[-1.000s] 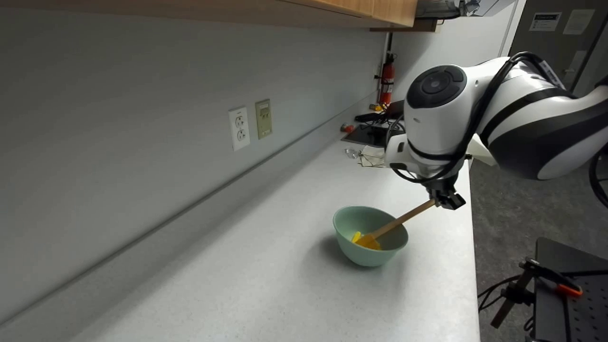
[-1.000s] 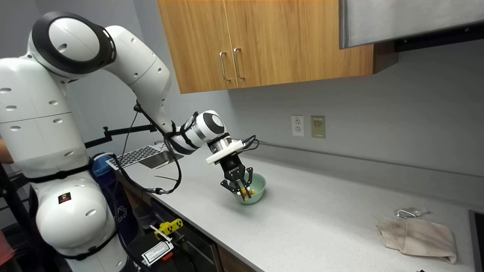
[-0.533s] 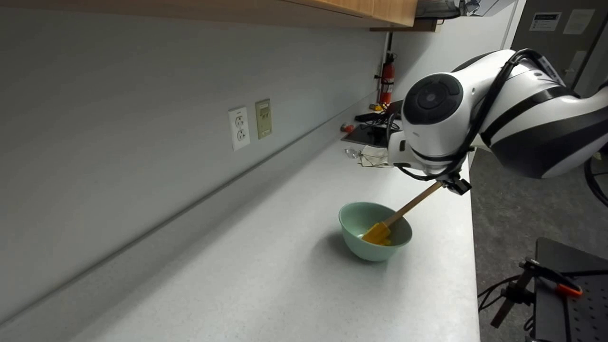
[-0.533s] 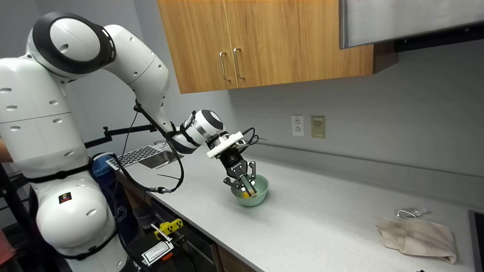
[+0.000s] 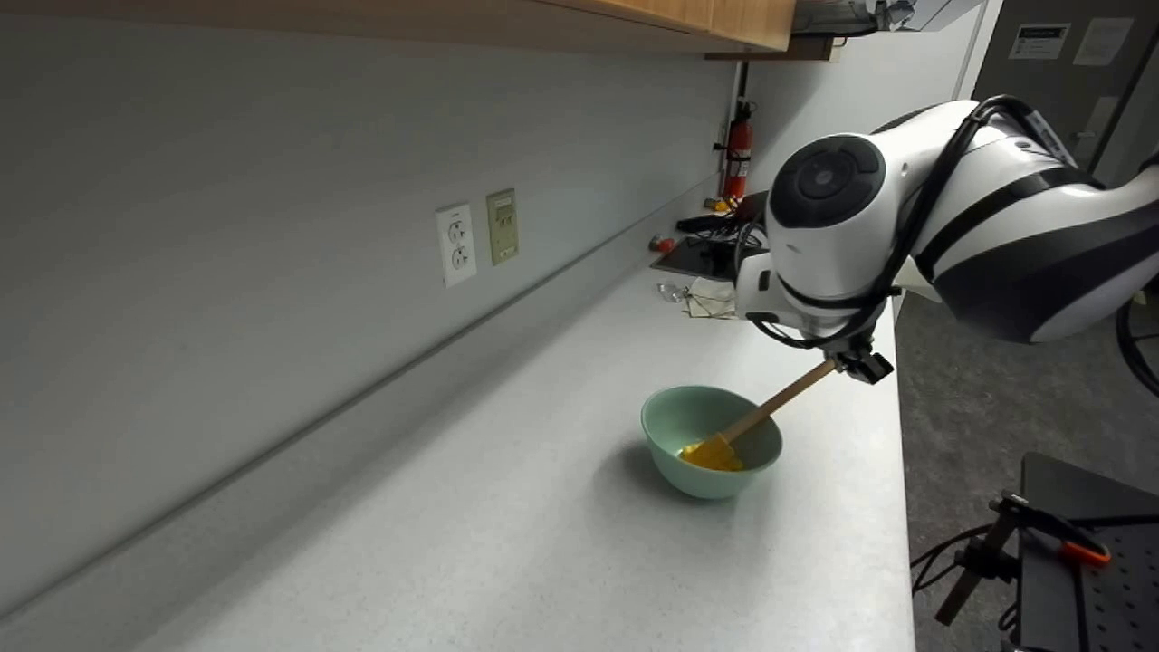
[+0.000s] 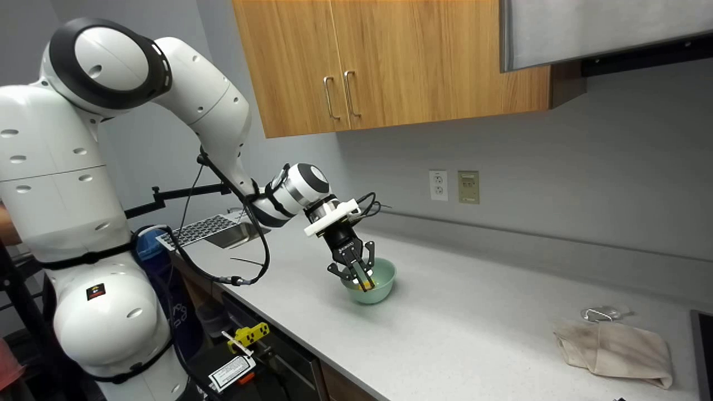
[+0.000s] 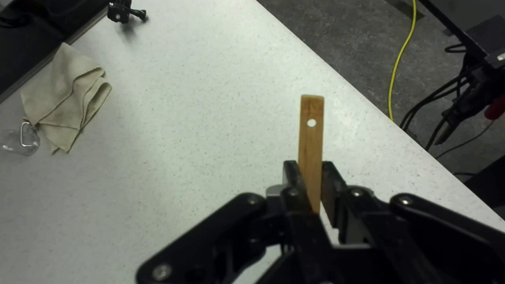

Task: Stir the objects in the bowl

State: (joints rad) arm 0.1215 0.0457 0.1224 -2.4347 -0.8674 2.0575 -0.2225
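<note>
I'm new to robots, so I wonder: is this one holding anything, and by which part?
Yes: the gripper holds a spatula by its wooden handle, near the end with the hole. Its yellow head is in the bowl.

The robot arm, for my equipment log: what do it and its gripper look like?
The rounded white arm has dark joint rings, a black cable strapped along it, and a small black label with red markings lower down. The black, jointed gripper has silvery screws, narrow blocky dark fingers and pale lettering too small to read.

Recycling symbol (image 6: 179, 315) on blue bin (image 6: 177, 296); door sign (image 5: 1039, 42) lettering unreadable.
</note>
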